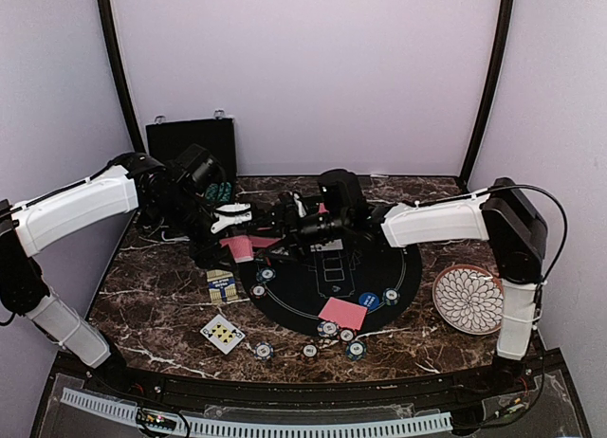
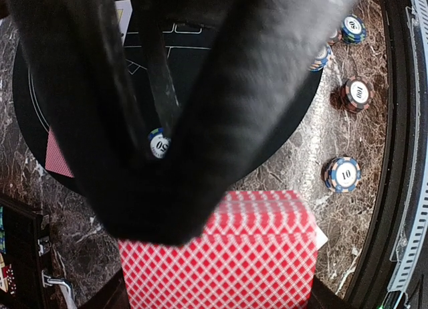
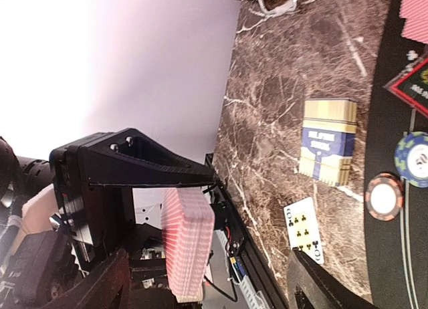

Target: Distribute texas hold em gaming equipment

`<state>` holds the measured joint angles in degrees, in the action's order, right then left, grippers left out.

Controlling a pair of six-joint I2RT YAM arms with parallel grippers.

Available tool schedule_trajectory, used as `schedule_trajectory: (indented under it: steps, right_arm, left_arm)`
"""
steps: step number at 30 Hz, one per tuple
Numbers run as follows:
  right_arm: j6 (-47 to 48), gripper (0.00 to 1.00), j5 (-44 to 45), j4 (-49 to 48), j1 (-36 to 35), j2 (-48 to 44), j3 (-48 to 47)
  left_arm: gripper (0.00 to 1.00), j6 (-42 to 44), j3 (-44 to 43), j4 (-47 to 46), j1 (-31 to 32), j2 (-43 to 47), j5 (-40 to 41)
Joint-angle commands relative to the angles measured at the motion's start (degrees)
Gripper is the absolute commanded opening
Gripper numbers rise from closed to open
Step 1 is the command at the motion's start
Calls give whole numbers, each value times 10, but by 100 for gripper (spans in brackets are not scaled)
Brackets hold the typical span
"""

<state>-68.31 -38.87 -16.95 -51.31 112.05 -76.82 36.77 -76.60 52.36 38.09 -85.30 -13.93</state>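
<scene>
Left pincer is clenched on the deck of red-backed cards, lifted over the left-centre of the bench, just off the left rim of the round black mat. In the left wrist view the deck fills the bottom of the frame. Its lower edge is cut off, and so are the fingers gripping it.

A big black blur swallows the top half of that view, too far out of focus to say which part it is. A 50 chip peeks through the gap in it. A 10 chip and a 100 chip lie clear on the marble.

Right pincer reaches in from the right, close to the deck. Its own camera shows both fingers spread wide at the bottom corners, released, nothing between them.

That camera also catches the blue card box, a face-up club card toward the near edge, and the triangle marker, which is cut off by the frame.

A pink card lies face down on the near side of the mat. The petal plate sits by the right edge. The black case stands at the far left corner, its lower part hidden behind the left arm.
</scene>
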Motion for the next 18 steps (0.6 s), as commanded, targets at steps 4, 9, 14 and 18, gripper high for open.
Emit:
schedule_trajectory:
  steps: [4,9,14,18]
  right_arm:
    - [-15,82,-37,-30,-18,43,-52]
    - [-29,88,-57,-44,-24,69,-79]
    - [-35,89,-72,-34,-29,95,-111]
    - [-36,87,-81,-15,-30,112,-127]
  left_arm:
    - [0,-7,-27,-1,-2,2,-17]
    - [0,-6,-30,2,-2,1,-20]
    - [0,-5,-34,1,-2,0,-19]
    - [0,-4,-35,1,-2,0,-18]
